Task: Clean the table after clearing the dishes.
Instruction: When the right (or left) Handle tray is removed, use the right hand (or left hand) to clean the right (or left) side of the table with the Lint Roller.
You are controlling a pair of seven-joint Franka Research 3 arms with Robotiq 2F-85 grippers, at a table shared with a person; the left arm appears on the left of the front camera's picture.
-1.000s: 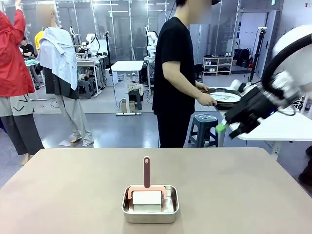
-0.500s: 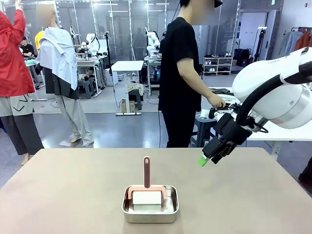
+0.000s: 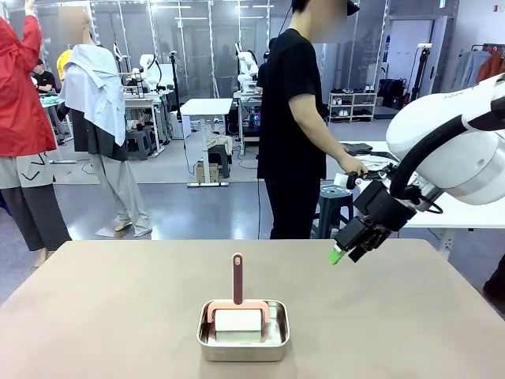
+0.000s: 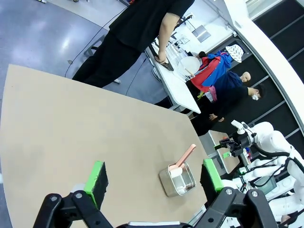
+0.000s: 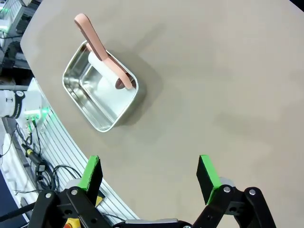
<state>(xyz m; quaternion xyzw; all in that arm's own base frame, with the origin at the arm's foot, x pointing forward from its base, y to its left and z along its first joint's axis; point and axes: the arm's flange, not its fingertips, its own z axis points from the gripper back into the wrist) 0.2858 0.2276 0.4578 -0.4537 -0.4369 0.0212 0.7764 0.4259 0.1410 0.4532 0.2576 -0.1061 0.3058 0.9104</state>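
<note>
The beige table [image 3: 110,316] carries a small steel pan [image 3: 243,332] near its front middle. A white pad with an upright pink handle [image 3: 237,278] sits in the pan. My right gripper [image 3: 346,254] hangs open over the table's far right part, empty. In the right wrist view the right gripper [image 5: 149,172] is open high above the table [image 5: 228,71], with the pan [image 5: 100,97] off to one side. My left gripper [image 4: 154,175] is open and empty above the table [image 4: 71,128], the pan [image 4: 177,179] far beyond it. A white plate [image 4: 190,65] stands on the white side table.
A person in black [image 3: 288,118] stands at the table's far edge, turned to the white side table [image 3: 465,209] at the right, hands on it. A blue stool [image 3: 333,207] stands beside that person. Much bare tabletop lies around the pan.
My right arm has swung from over the white side table down and left to the beige table's far right part. The person's hands, which held a plate on a tray, now rest at the side table.
</note>
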